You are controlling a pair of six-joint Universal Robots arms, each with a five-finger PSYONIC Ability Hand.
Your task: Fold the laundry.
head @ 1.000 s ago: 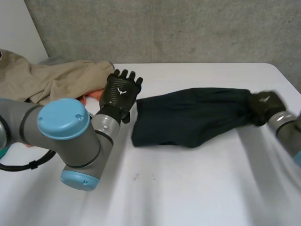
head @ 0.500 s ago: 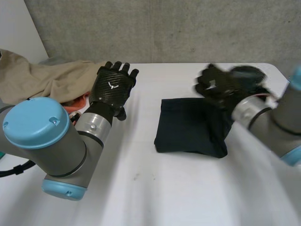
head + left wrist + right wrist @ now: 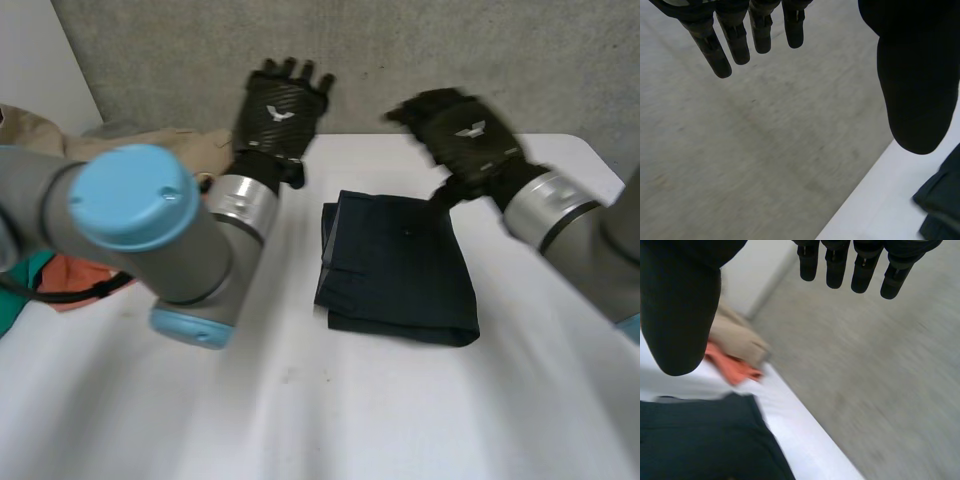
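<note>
A dark navy garment (image 3: 400, 270) lies folded into a rough rectangle in the middle of the white table (image 3: 350, 420). My right hand (image 3: 462, 135) hovers above its far right corner, open, holding nothing. In the right wrist view its fingers (image 3: 865, 265) are straight and spread from the thumb, with the navy garment (image 3: 705, 440) below the palm. My left hand (image 3: 282, 105) is raised over the table's back edge, left of the garment, open and empty. From the left wrist, its straight fingers (image 3: 740, 40) point at the wall, and a corner of the navy garment (image 3: 942, 200) lies below the thumb.
A beige garment (image 3: 60, 150) is heaped at the back left, with an orange cloth (image 3: 85, 290) and a teal piece (image 3: 15, 300) beside it under my left arm. The beige garment (image 3: 737, 340) and orange cloth (image 3: 732, 367) lie left of the navy one. A grey wall (image 3: 450, 60) stands behind.
My right hand carried the garment's right end over to the left, folding it in half, then let go and lifted. My left hand rose toward the back wall.
</note>
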